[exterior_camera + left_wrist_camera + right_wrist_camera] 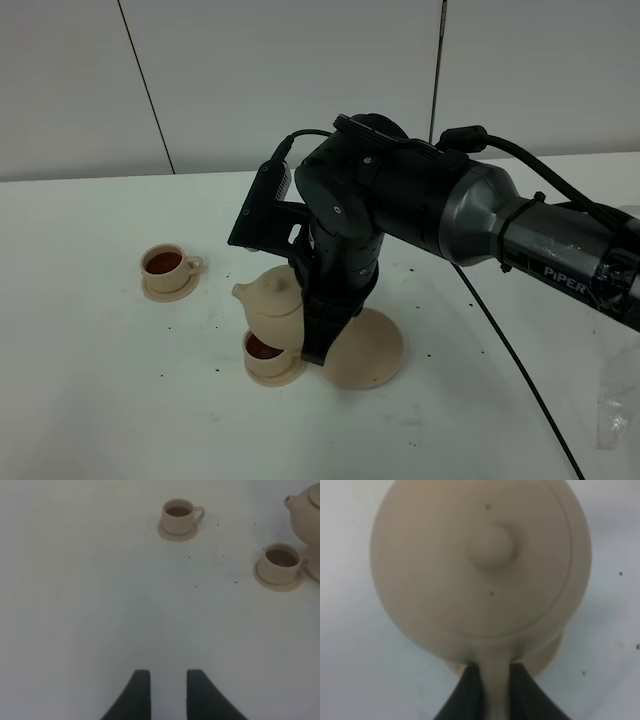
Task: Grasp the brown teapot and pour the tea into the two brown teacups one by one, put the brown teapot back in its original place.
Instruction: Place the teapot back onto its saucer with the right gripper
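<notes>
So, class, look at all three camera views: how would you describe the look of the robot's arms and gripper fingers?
The right arm is bulky, with glossy black rounded joints, a grey collar and a forearm lettered PIPER in white. A black cable loops over it. Both grippers have dark, flat, tapering fingers: the left gripper and the right gripper.

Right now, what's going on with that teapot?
Right gripper shut on teapot handle, held over near cup. Left gripper idle, open. Nothing blocking.

Beige teapot [272, 300] above nearer teacup [268, 352]
</notes>
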